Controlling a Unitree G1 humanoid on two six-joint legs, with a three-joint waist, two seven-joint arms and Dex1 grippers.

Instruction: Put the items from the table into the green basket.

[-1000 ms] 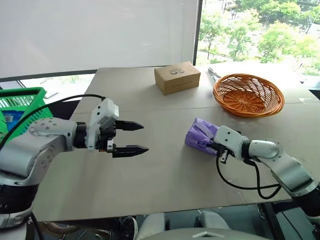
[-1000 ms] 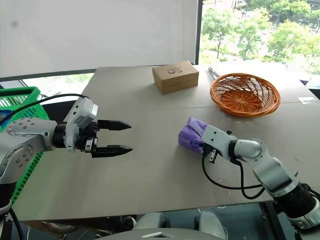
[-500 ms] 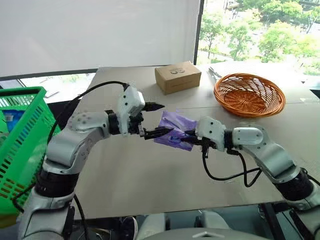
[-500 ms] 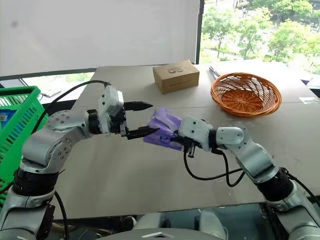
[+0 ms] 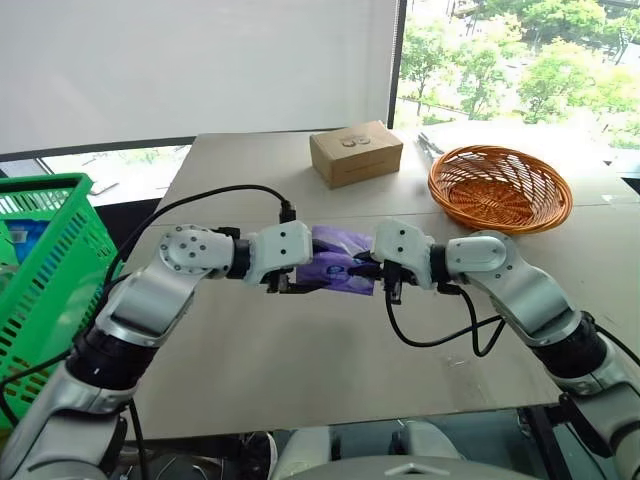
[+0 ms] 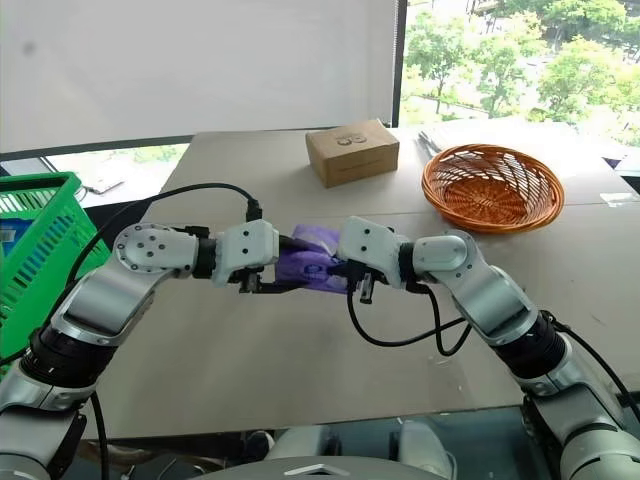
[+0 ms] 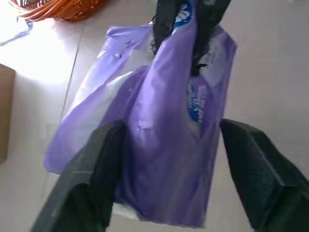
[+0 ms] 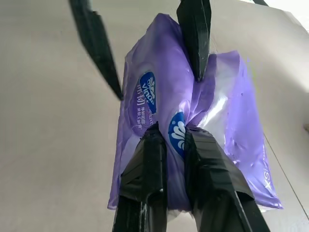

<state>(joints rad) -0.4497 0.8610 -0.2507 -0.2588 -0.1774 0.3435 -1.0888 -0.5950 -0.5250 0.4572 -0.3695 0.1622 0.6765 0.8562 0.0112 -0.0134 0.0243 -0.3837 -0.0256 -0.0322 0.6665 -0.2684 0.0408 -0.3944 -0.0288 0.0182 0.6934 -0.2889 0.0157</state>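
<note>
Midair above the grey-beige table [image 5: 330,370], the right gripper [image 8: 175,140] is pinched tight on a fold of the purple tissue pack [image 5: 338,268]. Facing it, the left gripper [image 7: 166,145] has its fingers spread around the pack's sides, one at each flank. Beyond the pack sit a cardboard box [image 5: 355,153] and an orange wicker basket [image 5: 497,187]. Left of the pack, off the table's edge, stands the green basket [image 5: 45,270], something blue inside; windows lie behind.

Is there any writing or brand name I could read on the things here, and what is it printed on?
"Vinda": my best reading of the white letters on the blue mark of the purple tissue pack; smaller print beneath is too blurred to read.
A dark printed mark on top of the cardboard box: too small to read.
</note>
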